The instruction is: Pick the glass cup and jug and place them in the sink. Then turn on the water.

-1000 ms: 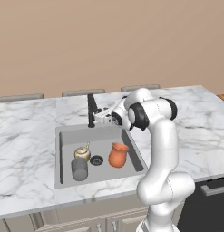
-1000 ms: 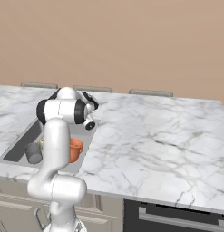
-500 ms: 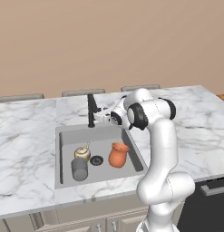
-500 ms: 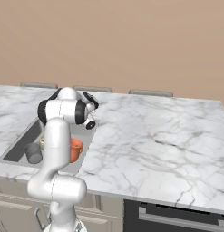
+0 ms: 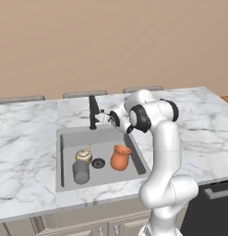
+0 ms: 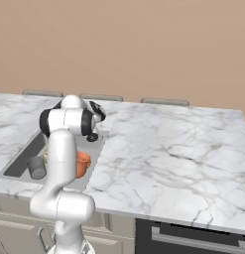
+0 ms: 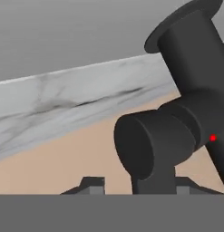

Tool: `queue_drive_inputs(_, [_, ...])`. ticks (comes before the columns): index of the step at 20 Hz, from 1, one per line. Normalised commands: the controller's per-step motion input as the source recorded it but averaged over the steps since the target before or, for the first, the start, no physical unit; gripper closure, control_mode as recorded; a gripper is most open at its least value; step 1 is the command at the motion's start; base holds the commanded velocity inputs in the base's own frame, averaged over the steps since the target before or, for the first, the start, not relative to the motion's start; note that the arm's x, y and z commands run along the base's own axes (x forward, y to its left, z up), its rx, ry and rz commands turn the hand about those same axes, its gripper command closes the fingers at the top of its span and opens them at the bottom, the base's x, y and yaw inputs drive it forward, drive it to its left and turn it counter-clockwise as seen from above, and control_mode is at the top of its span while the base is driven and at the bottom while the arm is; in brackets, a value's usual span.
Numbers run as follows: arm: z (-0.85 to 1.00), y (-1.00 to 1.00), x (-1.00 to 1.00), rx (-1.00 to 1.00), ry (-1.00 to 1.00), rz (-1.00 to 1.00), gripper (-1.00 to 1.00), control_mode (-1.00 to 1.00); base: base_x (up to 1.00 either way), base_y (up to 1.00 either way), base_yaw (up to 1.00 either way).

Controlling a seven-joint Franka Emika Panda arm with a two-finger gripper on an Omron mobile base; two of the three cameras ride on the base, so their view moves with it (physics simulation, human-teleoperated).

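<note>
While the arm reaches across the back rim of the sink (image 5: pixel 64 159), the pincer (image 5: pixel 100 117) sits right at the black tap (image 5: pixel 93 112), level with its upright post and just to the right of it in the left base view. In the hand view the tap's stubby round handle (image 7: pixel 152 145) fills the space straight ahead of the pincer, between the two finger tips (image 7: pixel 90 183) that peek up at the bottom edge; whether the pads touch the handle or stand a little off it I cannot tell, so the pincer's state stays unclear. Below and to the left of the pincer, down in the grey basin, stands the glass cup (image 5: pixel 81 172), a dark-grey tumbler, upright near the front wall. Just behind it, touching or nearly so, is a small golden teapot-like vessel (image 5: pixel 83 155). The round black drain (image 5: pixel 98 162) lies almost directly under the pincer. To the right of the drain, the orange jug (image 5: pixel 120 157) stands upright, below the arm's wrist. The white marble table (image 5: pixel 27 138) stretches around the sink on both sides. In the right base view the jug (image 6: pixel 83 163) and cup (image 6: pixel 36 167) show beside the arm.
</note>
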Motion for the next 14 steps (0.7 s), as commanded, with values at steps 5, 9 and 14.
queue_drive_inputs(5, [-0.24,-0.88,0.00,0.27,0.19,-0.15,1.00,-1.00,0.00,0.00,0.00])
queue_drive_inputs(9, [-0.28,-0.88,0.00,0.23,0.19,-0.10,1.00,-1.00,0.00,0.00,0.00])
queue_drive_inputs(14, [-0.34,-0.81,0.00,0.14,0.11,-0.06,1.00,-1.00,0.00,0.00,0.00])
